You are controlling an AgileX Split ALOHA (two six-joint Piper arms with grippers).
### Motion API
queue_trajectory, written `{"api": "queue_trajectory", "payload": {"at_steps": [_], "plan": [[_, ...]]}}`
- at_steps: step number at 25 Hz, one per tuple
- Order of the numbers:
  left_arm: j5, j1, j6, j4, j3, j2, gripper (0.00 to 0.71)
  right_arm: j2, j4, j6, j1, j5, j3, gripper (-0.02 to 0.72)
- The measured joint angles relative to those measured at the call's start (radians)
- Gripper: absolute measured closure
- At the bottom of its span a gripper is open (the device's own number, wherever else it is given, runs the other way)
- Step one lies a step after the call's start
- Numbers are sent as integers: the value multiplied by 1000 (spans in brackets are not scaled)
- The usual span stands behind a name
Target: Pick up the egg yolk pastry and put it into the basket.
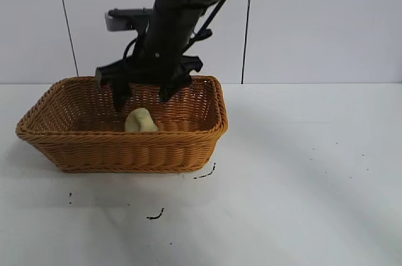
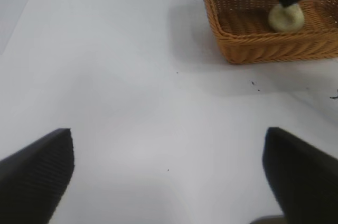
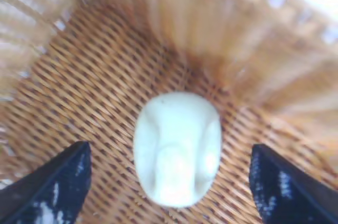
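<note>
My right gripper (image 1: pixel 146 95) hangs wide open, empty, over the basket (image 1: pixel 188 150) — the egg yolk pastry (image 1: pixel 141 121) lies inside. Placing looks done — next, withdraw clear.

The right arm (image 1: pixel 188 2) is matte black, a thick rounded tube with thin black cables running along it and a grey box-shaped camera mount (image 1: pixel 125 20) on its wrist. Its gripper (image 1: pixel 144 93) has black fingers flecked white. The left gripper's fingers (image 2: pixel 37 176) are black with ribbed pads.
</note>
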Motion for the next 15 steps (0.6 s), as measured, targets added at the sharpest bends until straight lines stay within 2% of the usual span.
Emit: {"api": "queue_trajectory", "payload": {"at_steps": [3, 7, 15], "plan": [[0, 0, 0, 0, 0, 0, 14, -1, -48, 0, -4, 51, -50, 99], [0, 0, 0, 0, 0, 0, 14, -1, -57, 17, -54, 96, -74, 99], [0, 0, 0, 0, 0, 0, 14, -1, -63, 18, -288, 128, -75, 99]]}}
